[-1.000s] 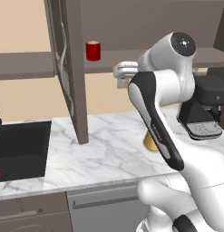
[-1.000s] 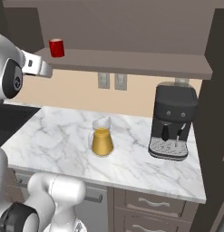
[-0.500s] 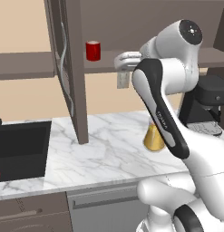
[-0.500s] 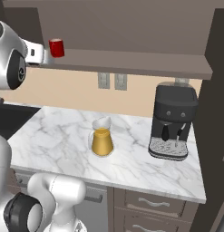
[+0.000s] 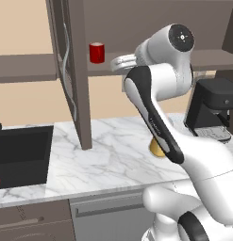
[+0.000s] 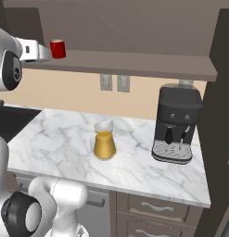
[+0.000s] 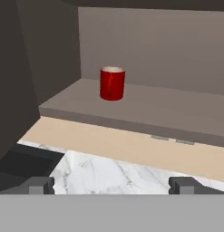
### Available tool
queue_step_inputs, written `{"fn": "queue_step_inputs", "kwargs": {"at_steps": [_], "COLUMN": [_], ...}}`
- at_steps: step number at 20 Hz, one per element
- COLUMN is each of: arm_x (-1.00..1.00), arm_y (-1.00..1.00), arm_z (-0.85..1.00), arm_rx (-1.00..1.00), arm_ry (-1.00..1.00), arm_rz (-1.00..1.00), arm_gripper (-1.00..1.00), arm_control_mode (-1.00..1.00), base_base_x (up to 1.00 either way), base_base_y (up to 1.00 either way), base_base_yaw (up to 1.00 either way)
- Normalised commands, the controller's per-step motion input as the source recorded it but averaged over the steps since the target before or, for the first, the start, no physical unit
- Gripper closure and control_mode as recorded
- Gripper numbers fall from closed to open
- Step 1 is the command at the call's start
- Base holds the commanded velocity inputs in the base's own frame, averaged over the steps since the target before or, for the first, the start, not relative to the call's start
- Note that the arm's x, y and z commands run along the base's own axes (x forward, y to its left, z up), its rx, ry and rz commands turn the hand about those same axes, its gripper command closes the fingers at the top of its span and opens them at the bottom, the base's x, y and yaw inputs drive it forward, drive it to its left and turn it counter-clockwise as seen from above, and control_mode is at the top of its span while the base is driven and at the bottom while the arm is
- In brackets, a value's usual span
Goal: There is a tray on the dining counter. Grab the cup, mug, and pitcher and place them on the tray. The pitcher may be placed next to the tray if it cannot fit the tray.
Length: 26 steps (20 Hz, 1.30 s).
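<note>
Mug: small red cylindrical mug with a pale inside (image 7: 112,83) stood upright on the shelf, well ahead of the fingertips; handle could not be made out.
Shelf: flat grey-brown open shelf (image 7: 149,111) with a grey-brown back wall behind it; mug sat left of its middle, near the dark side panel (image 7: 20,68).
Wall: beige strip of wall (image 7: 131,147) ran below the shelf edge.
Worktop: white grey-veined marble worktop (image 7: 109,176) lay below the beige strip.
Gripper: two dark fingertips (image 7: 40,185) stood wide apart at the bottom, nothing between them.
</note>
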Motion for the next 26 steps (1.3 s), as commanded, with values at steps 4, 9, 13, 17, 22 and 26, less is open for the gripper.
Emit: {"fn": "queue_step_inputs", "kwargs": {"at_steps": [4, 9, 13, 17, 22, 26], "arm_x": [0.22, 0.36, 0.39, 0.31, 0.26, 0.25], "arm_y": [0.15, 0.08, 0.04, 0.07, 0.10, 0.11], "arm_z": [0.00, 0.00, 0.00, 0.00, 0.00, 0.00], "arm_rx": [0.00, 0.00, 0.00, 0.03, 0.05, 0.03], "arm_ry": [0.00, 0.00, 0.00, 0.00, 0.00, 0.00], "arm_rz": [0.00, 0.00, 0.00, -0.04, -0.13, -0.12], "arm_gripper": [-1.00, -1.00, -1.00, -1.00, -1.00, -1.00], "arm_control_mode": [-1.00, -1.00, -1.00, -1.00, -1.00, -1.00], "base_base_x": [0.00, 0.00, 0.00, 0.00, 0.00, 0.00], "base_base_y": [0.00, 0.00, 0.00, 0.00, 0.00, 0.00], "base_base_yaw": [0.00, 0.00, 0.00, 0.00, 0.00, 0.00]}}
